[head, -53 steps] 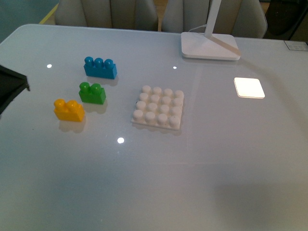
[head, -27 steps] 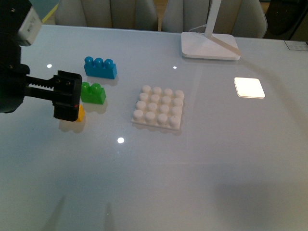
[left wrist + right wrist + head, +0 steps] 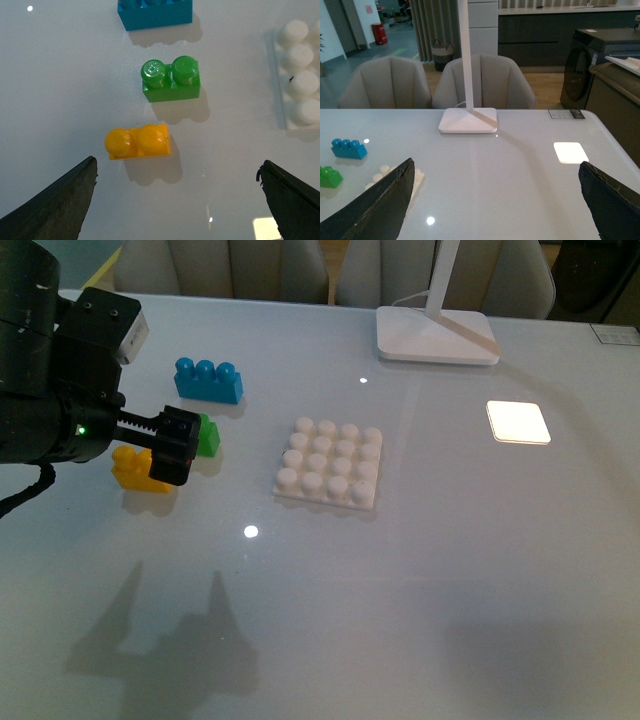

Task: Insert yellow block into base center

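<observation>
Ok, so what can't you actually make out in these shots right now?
Front view: the left claw covers most of the green block and part of the yellow block.
Left wrist view: the picture edge cuts off the blue block and most of the base.
Right wrist view: the right claw hides most of the base with one finger; the yellow block is out of frame.

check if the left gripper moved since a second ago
Yes: the left gripper swung rightward from the left edge, now over the yellow block beside the green brick.
</observation>
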### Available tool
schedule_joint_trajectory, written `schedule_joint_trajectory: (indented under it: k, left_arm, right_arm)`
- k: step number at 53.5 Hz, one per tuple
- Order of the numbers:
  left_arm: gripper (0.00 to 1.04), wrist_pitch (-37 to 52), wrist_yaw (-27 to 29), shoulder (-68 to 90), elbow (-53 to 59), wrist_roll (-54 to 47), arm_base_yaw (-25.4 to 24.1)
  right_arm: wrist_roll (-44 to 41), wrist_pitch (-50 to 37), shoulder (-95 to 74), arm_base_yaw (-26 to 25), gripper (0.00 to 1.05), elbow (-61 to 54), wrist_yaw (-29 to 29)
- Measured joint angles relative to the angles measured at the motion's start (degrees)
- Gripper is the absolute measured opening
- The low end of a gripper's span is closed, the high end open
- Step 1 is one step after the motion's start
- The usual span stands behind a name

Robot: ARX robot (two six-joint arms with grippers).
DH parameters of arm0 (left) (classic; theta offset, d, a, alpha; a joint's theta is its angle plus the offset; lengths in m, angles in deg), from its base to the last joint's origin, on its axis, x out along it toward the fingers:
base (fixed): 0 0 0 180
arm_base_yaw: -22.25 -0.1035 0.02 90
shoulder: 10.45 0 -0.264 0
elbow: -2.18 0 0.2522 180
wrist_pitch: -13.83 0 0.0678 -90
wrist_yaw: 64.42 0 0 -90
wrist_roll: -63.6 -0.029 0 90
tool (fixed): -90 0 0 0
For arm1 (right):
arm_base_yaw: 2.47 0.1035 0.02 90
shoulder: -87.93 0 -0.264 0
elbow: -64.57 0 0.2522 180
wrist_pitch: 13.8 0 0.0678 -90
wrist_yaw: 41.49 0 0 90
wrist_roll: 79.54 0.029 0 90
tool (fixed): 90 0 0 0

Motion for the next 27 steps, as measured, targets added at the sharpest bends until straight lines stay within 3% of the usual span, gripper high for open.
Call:
schedule_joint_trajectory:
  k: [27]
  left_arm:
    - [0.97, -2.95, 1.55, 10.16, -7.98, 0.00, -2.45]
  right_arm:
    - [0.02, 0.00, 0.00, 0.00, 0.96, 0.00, 0.00]
